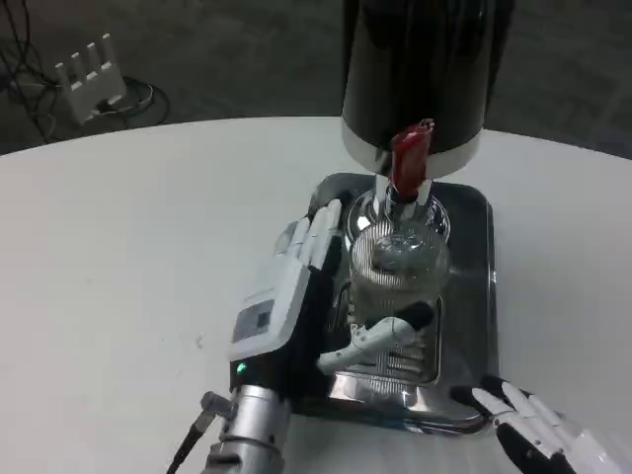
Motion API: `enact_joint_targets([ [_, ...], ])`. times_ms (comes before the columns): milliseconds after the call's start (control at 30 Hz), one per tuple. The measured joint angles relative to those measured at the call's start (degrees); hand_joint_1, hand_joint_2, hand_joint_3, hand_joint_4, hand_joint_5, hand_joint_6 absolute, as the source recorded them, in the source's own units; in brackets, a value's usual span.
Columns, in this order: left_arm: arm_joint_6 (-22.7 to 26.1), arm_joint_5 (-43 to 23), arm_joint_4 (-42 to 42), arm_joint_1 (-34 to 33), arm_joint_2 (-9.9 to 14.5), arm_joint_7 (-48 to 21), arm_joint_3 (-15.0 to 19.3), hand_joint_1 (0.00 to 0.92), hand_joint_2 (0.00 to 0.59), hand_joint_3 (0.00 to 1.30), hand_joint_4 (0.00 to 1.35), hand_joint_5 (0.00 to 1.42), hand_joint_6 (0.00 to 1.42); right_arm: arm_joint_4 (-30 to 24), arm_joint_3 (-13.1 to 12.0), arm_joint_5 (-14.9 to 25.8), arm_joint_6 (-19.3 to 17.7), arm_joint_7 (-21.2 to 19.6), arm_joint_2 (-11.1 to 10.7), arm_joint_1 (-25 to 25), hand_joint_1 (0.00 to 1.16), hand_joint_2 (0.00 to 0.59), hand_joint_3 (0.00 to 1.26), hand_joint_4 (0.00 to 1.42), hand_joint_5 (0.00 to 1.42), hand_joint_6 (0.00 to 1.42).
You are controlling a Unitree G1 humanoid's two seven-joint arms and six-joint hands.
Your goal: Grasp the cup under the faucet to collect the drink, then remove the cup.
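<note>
The upright clear cup point(399, 272) at frame centre is beside my open left hand point(296, 296), directly below the red faucet point(407, 158); right hand point(548, 430) open, lower right.

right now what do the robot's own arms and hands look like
The left hand has a white back with a small grey panel, white fingers with black parts, and a green light near the wrist. Its forearm is silver, with a thin dark cable running beside it. The right hand has white fingers with black parts.
</note>
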Motion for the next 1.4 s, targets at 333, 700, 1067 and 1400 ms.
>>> enact_joint_targets([
  [333, 1.38, -4.45, -17.66, 12.93, 2.57, -6.26, 5.08, 0.0, 0.033, 0.02, 0.01, 0.09, 0.0, 0.34, 1.24, -0.2, -0.05, -0.01, 0.05, -1.09, 0.44, 0.475, 0.11, 0.01, 0.0, 0.0],
  [700, 0.51, -13.87, -41.76, 16.52, 0.06, -19.71, 8.93, 0.0, 0.055, 0.18, 0.19, 0.27, 0.17, 1.2, 1.5, -1.02, -0.04, -0.03, 0.14, -1.55, 0.45, 0.478, 0.11, 0.01, 0.0, 0.0],
  [1067, 3.58, -12.53, -43.23, 15.85, -2.09, -23.97, 9.3, 0.0, 0.051, 0.14, 0.15, 0.27, 0.19, 1.59, 0.06, -0.04, -0.04, -0.37, 0.14, -1.07, 0.45, 0.478, 0.11, 0.01, 0.0, 0.0],
  [1400, 5.15, -12.23, -47.71, 13.0, -3.53, -28.26, 8.59, 0.0, 0.048, 0.12, 0.15, 0.27, 0.19, 2.15, -0.84, 0.4, -0.05, -0.82, 0.02, -0.94, 0.45, 0.478, 0.11, 0.01, 0.0, 0.0],
])
